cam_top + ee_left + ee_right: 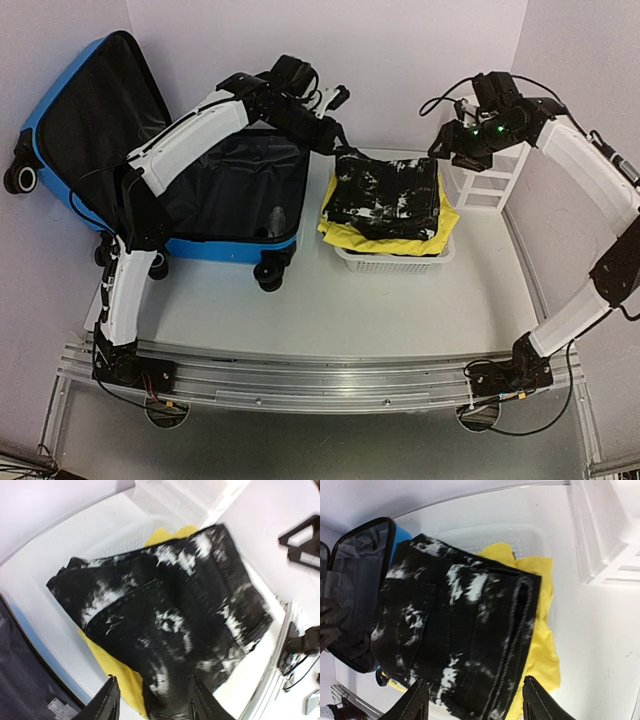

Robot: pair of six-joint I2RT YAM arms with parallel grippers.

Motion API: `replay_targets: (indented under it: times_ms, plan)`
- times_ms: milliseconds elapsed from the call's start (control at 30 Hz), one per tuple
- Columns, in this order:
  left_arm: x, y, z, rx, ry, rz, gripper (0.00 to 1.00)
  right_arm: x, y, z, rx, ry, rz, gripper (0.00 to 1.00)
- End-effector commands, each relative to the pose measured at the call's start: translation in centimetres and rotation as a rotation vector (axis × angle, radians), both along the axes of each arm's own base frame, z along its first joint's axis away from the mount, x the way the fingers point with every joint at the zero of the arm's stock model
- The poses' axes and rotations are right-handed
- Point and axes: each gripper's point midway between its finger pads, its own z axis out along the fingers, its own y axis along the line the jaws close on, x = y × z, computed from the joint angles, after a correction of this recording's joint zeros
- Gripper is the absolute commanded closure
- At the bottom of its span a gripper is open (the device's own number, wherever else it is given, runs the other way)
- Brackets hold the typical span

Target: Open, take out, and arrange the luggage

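The blue suitcase point(60, 110) lies open at the back left, its lid leaning on the wall and its black lining point(235, 180) showing. It also shows in the left wrist view point(20, 680) and the right wrist view point(360, 580). A black-and-white patterned soft item point(385, 195) lies on a yellow cloth point(400, 243) in the white basket point(395, 264). My left gripper point(338, 140) is open just above the item's left back corner point(151, 677). My right gripper point(447, 148) is open above its right back side point(475, 681).
A white plastic rack point(495, 180) stands at the back right, close to the right gripper. The suitcase wheels point(268, 272) stand beside the basket's left side. A metal rail point(320, 370) runs along the near edge.
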Motion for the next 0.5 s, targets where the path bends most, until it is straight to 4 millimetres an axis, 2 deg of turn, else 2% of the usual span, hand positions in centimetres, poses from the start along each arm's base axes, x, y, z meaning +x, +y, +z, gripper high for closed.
replay_targets:
  times_ms: [0, 100, 200, 267, 367, 467]
  plan:
    - [-3.3, -1.6, 1.5, -0.024, -0.058, -0.18, 0.67, -2.4, 3.2, 0.0, 0.089, 0.048, 0.036, 0.47]
    - [-4.6, -3.0, -3.1, -0.013, 0.011, -0.239, 0.75, -2.7, 4.9, -2.4, 0.216, 0.094, 0.03, 0.56]
    - [-5.9, -4.4, -7.1, 0.026, 0.002, -0.297, 0.77, -3.1, 5.1, -6.2, 0.242, 0.156, -0.004, 0.69]
    - [-6.4, -4.6, -9.4, 0.045, 0.021, -0.31, 0.8, -3.5, 5.0, -8.9, 0.231, 0.213, -0.016, 0.76]
    - [-6.4, -3.6, -12.9, 0.111, 0.062, -0.271, 0.86, -4.5, 3.2, -12.9, 0.179, 0.296, -0.077, 0.79]
    - [-7.9, -2.1, -16.6, 0.172, 0.15, -0.27, 0.88, -5.0, 0.5, -15.1, 0.16, 0.333, -0.16, 0.82]
